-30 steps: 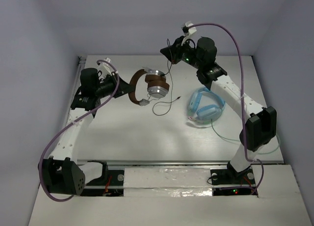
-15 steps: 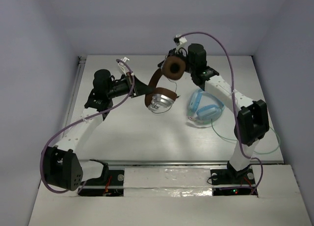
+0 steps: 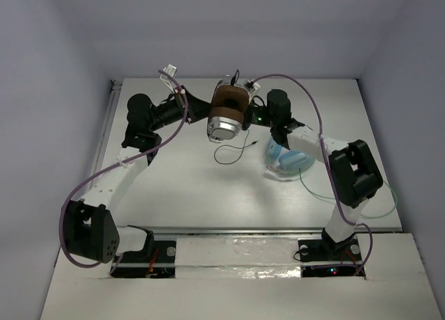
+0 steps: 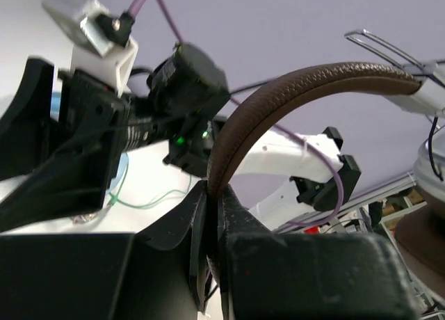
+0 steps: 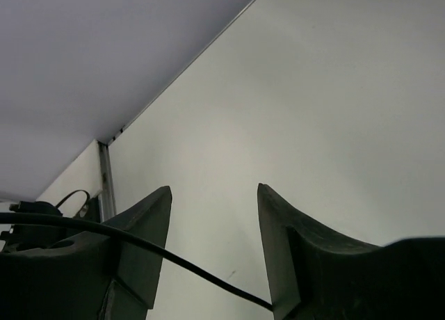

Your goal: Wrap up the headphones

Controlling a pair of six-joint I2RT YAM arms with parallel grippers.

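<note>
A: Pincer states?
B: Clenched on the band [image 4: 299, 83] of the headphones [image 3: 226, 110] for left pincer [image 4: 212, 195]; spread wide for right pincer [image 5: 214, 191], gripping nothing
A: Whereabouts?
B: Held aloft by the far edge, midway along, with band lying far to near in left pincer, ear cups to the right
A: Cable [image 5: 195, 264]?
B: Strung across the right gap, not pinched; slack down on the table [image 3: 174, 188] toward the near edge. Likely right's to catch

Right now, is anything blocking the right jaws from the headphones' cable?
Nothing visible does: the cable crosses the gap between the open right jaws, while the left jaws hold the headband.
</note>
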